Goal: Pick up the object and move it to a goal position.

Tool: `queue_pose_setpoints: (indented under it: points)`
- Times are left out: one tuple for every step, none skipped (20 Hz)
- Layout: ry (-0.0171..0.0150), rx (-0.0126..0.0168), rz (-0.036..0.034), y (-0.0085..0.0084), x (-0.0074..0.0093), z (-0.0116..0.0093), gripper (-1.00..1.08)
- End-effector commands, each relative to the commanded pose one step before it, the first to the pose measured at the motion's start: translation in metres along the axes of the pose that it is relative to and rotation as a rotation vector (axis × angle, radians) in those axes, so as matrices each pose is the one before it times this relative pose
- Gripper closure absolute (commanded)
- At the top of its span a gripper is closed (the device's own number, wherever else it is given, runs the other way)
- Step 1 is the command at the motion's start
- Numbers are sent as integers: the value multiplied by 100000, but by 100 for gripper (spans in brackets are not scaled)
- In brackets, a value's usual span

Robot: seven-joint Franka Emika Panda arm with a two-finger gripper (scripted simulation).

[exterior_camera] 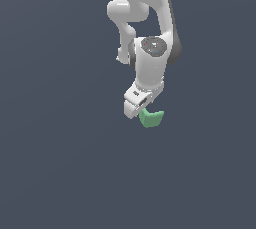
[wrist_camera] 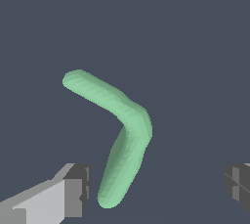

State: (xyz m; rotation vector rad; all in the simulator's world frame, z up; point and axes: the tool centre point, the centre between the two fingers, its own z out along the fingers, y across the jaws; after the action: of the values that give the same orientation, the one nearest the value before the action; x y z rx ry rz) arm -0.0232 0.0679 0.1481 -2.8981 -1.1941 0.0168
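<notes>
The gripper (wrist_camera: 156, 189) stands wide open, holding nothing; the green object (wrist_camera: 128, 120) (bent like a boomerang) lies between its fingers (wrist_camera: 73, 191), touching neither, on the dark floor (exterior_camera: 55, 163)

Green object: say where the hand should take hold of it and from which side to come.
Grip the green object across the thinner of its two limbs, the one that ends between the fingers in the wrist view. It stands on edge as a bent, boomerang-like V, so come straight down from above. The hand is open and wide enough; I'd avoid the thicker bend.
</notes>
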Motion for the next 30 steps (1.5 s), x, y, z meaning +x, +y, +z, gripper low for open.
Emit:
queue_pose_setpoints:
  points:
    - [154, -318, -7925, -754, 518, 75, -92]
    - [52, -105, -2677, -249, 197, 24, -92]
    - [49, -99, -2493, -228, 189, 22, -92]
    - [45, -92, -2309, -207, 180, 20, -92]
    - [42, -86, -2125, -188, 169, 18, -92]
    - [38, -79, -1940, -169, 157, 16, -92]
    - [35, -72, -1756, -151, 145, 14, -92]
    - [31, -65, -1571, -133, 132, 12, -92]
    - [27, -58, -1386, -116, 118, 10, -92]
    - [24, -50, -1202, -99, 103, 9, -92]
    - [20, -43, -1017, -83, 88, 7, -92]
    - [16, -35, -832, -67, 73, 6, -92]
    - [13, -27, -647, -52, 57, 5, -92]
    - [9, -20, -463, -37, 41, 3, -92]
    - [5, -12, -276, -22, 24, 2, -92]
    - [2, -4, -98, -9, 11, 1, -92]
    - [-8, 33, 547, 28, -32, -3, -92]
    - [0, 0, 0, 1, -2, 37, -92]
    - [0, 0, 0, 2, -7, 111, -92]
    - [3, 1, -49, -16, 11, 185, -92]
    - [0, 0, 0, 3, -16, 260, -92]
    - [6, 2, -69, -22, 10, 333, -92]
    - [5, 2, -49, -15, -5, 409, -92]
    - [7, 4, -69, -23, -2, 485, -92]
    - [8, 4, -69, -23, -7, 559, -92]
    - [9, 5, -84, -28, 0, 570, -92]
    - [5, 2, -49, -12, -9, 502, -92]
    - [4, 0, -69, -16, 8, 432, -92]
    - [0, 0, 0, 15, -15, 364, -92]
    - [-5, -9, -48, 3, 17, 292, -92]
